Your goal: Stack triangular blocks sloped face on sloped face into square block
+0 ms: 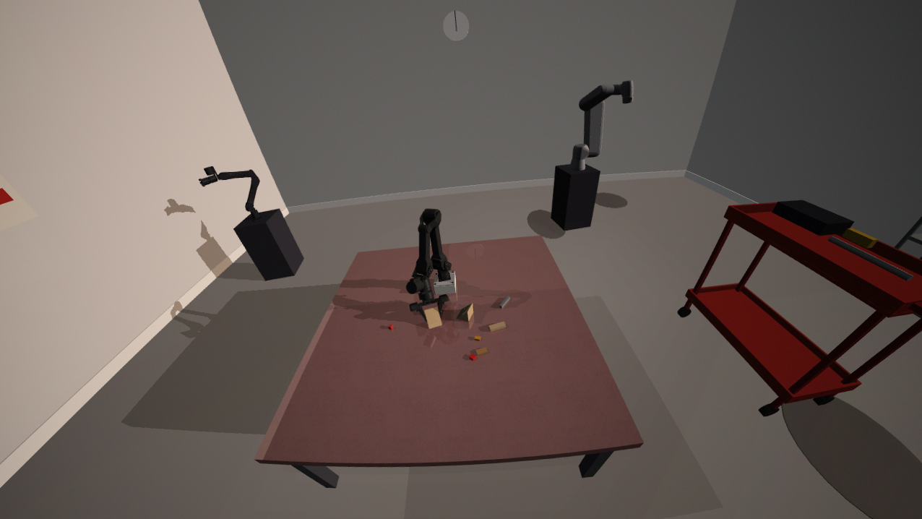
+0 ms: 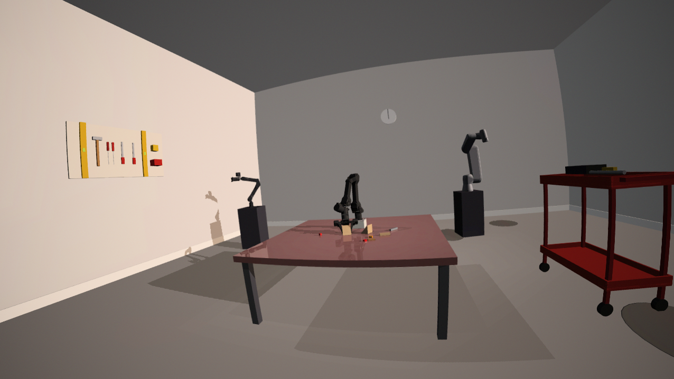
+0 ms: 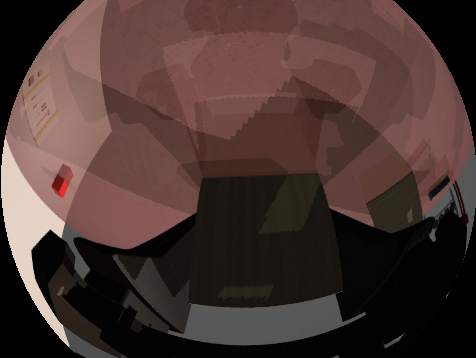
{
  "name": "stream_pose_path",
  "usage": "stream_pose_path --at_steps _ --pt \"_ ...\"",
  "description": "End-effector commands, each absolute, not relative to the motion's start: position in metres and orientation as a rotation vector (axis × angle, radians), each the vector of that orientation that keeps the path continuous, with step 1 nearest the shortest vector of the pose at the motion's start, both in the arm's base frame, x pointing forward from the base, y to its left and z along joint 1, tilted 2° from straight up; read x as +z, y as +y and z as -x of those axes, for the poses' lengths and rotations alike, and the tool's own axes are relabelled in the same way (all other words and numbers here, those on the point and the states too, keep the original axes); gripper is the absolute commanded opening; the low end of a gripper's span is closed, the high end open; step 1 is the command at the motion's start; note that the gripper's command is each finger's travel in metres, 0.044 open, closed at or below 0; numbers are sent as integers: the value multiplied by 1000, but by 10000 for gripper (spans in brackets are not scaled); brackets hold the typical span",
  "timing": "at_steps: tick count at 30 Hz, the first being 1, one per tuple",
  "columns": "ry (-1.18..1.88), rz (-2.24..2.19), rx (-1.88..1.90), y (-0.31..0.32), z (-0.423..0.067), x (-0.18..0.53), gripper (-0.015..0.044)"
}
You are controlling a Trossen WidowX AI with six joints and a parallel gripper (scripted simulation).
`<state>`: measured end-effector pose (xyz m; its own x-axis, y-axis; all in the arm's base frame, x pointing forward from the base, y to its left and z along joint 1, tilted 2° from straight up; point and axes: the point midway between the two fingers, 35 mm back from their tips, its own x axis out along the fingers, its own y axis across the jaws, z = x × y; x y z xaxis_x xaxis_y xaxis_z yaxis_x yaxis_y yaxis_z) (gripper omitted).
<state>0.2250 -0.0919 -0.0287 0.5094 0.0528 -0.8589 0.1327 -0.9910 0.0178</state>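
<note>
Two tan triangular blocks stand on the reddish-brown table [image 1: 451,413] [image 2: 329,254]. The left block [image 1: 432,317] [image 2: 346,229] [image 3: 255,234] rests on the table between my fingers. My gripper [image 1: 429,306] [image 2: 345,224] reaches forward and is shut on this block. In the wrist view the block fills the space between the dark fingers. The second triangular block [image 1: 467,313] [image 2: 368,229] [image 3: 392,203] stands a short way to the right, apart from the gripper, with its sloped face in shadow.
Small loose pieces lie around: a red cube [image 1: 390,327] [image 3: 61,182] to the left, a tan cylinder [image 1: 496,326], a grey piece [image 1: 503,301], and orange, tan and red bits [image 1: 477,352] in front. A white box [image 1: 444,282] sits at the arm's base.
</note>
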Motion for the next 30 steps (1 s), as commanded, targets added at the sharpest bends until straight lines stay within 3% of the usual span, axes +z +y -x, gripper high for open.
stream_pose_path --at_steps 1,7,30 --pt "160 -2658 -1510 -92 -225 -28 150" --pt "164 -2642 -1535 -92 -226 -25 0" --pt "122 -2052 -2233 -86 -261 0 0"
